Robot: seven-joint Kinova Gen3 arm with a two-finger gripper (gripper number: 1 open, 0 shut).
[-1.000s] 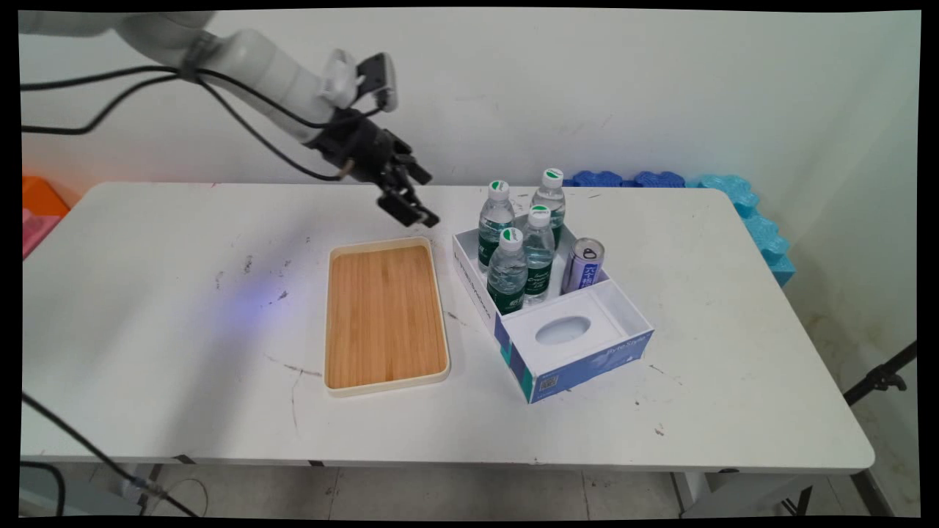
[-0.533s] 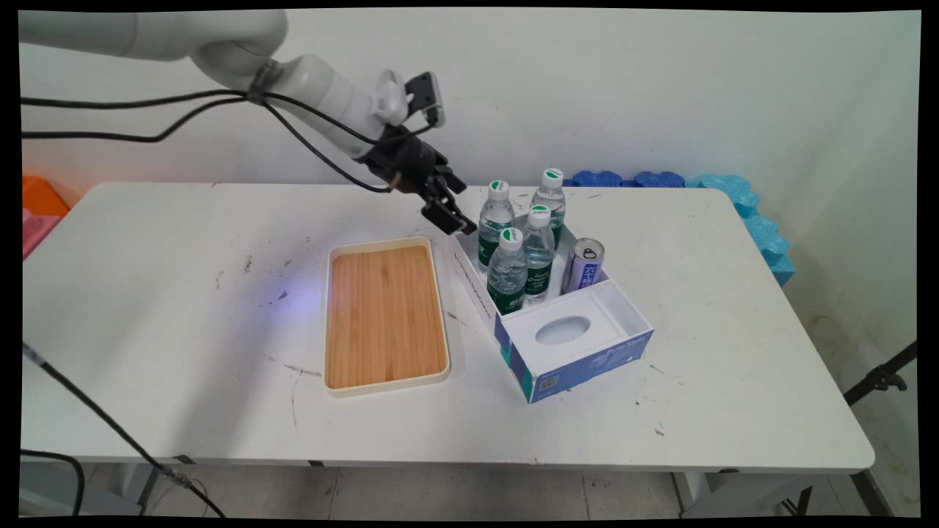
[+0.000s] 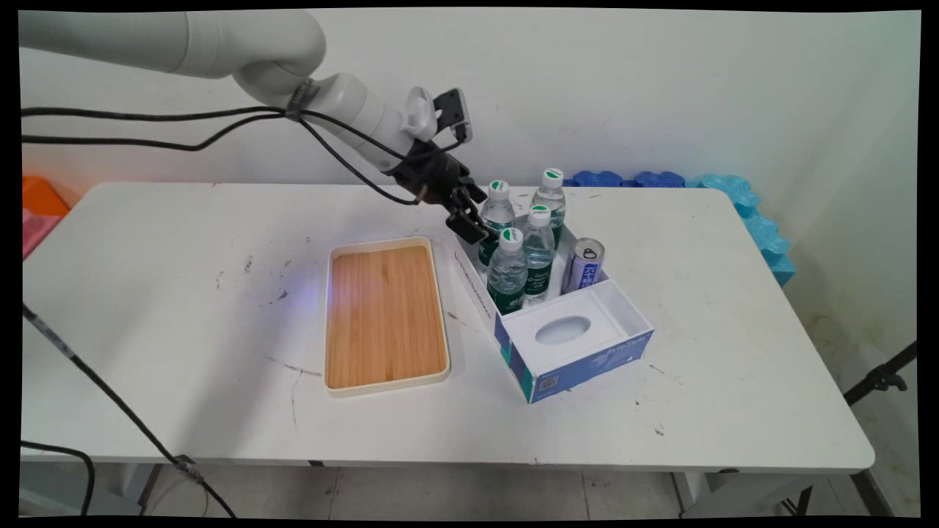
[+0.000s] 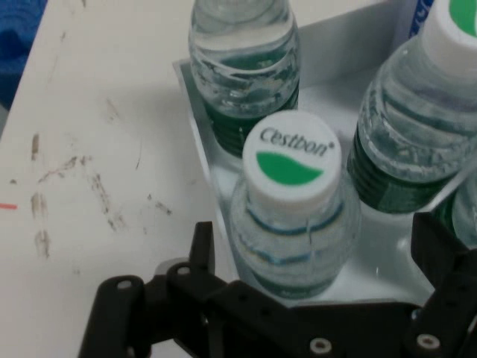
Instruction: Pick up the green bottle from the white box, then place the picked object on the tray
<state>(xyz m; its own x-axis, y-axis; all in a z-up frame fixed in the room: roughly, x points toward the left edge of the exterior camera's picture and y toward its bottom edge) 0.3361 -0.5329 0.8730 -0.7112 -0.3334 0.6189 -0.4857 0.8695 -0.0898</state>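
Right now my hand [image 4: 320, 246] is spread wide and grasping nothing — the upright bottle [image 4: 292, 205] stands directly between its fingers [image 4: 202, 250], cap up, in the box [image 3: 572, 323] corner nearest the tray [image 3: 385, 317] on the worktop [image 3: 183, 308].

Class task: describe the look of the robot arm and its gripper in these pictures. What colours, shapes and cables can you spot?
The arm is white, made of smooth rounded tubular links. Black cables hang along it. The gripper is black, with a jointed linkage dotted by small round pins and two fingers. A small black-and-white camera unit sits at the wrist.
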